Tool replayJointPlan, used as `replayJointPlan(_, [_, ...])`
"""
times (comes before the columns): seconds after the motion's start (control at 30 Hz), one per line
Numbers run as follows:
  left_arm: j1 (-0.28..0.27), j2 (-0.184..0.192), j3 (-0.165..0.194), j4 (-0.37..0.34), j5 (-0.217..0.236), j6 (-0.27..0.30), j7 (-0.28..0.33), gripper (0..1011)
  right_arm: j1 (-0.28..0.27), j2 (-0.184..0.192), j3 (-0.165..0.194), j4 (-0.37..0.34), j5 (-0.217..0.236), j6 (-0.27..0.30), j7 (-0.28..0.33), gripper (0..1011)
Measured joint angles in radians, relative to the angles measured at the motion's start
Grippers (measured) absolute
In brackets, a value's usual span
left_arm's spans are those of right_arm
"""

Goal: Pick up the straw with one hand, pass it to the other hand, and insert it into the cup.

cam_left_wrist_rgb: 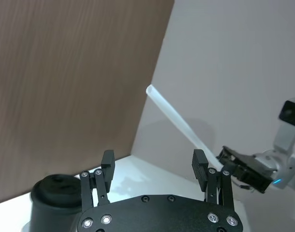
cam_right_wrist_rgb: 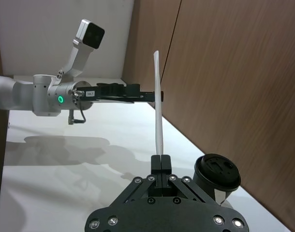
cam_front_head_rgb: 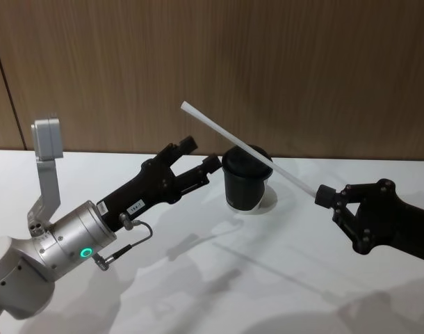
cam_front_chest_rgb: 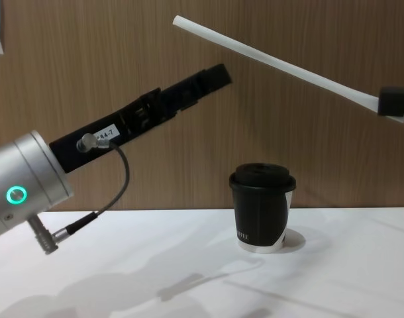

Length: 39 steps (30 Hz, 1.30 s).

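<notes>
At the far left, rising from a silver wrist [cam_front_head_rgb: 71,233] with a glowing green ring [cam_front_head_rgb: 86,252]: the left gripper [cam_front_head_rgb: 200,154], stretched up and to the right over the table [cam_front_head_rgb: 212,285]. Fingers [cam_left_wrist_rgb: 108,166] spread wide, nothing between them.

Just past those fingertips, up in the air: the free upper end of the straw [cam_front_head_rgb: 247,149], slanting from high on the left down to the right. Seen from the left wrist, lies ahead of the open gap rather than inside it, so no contact with the left gripper as far as can be told.

In the middle, under the straw and well clear of it: the cup [cam_front_head_rgb: 244,186], upright on the table, domed lid [cam_front_head_rgb: 236,164] on.

At the right: the right gripper [cam_front_head_rgb: 324,196], clenched on the straw's lower end and carrying it above the table.

As for progress: pickup done, by the look of it; handover lined up but not made. Left to do, most likely: closing the left fingers on the straw, letting go at the right, then tipping the straw upright and feeding it down through the lid.

Underneath, a plain white table, smooth, marked with soft shadows of both arms. Along the far edge, a brown wood-grain wall [cam_front_head_rgb: 198,56] with a dark vertical seam at its left.
</notes>
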Motion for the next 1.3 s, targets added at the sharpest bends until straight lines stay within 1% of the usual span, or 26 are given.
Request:
replayJointPlan(0.2, [-0.024, -0.017, 0.003, 0.040, -0.028, -0.018, -0.050, 1003, 0.000, 0.000, 0.000, 0.000, 0.000, 0.000, 0.000, 2])
replayJointPlan(0.3, [-0.042, -0.032, 0.004, 0.066, -0.045, -0.034, -0.079, 1003, 0.000, 0.000, 0.000, 0.000, 0.000, 0.000, 0.000, 2])
replayJointPlan(0.57, [-0.076, -0.057, 0.006, 0.115, -0.075, -0.065, -0.132, 1003, 0.000, 0.000, 0.000, 0.000, 0.000, 0.000, 0.000, 2])
replayJointPlan(0.93, [-0.105, -0.082, 0.015, 0.151, -0.099, -0.086, -0.167, 1003, 0.000, 0.000, 0.000, 0.000, 0.000, 0.000, 0.000, 2])
replayJointPlan(1.3, [-0.120, -0.095, 0.024, 0.168, -0.109, -0.093, -0.167, 994, 0.000, 0.000, 0.000, 0.000, 0.000, 0.000, 0.000, 2])
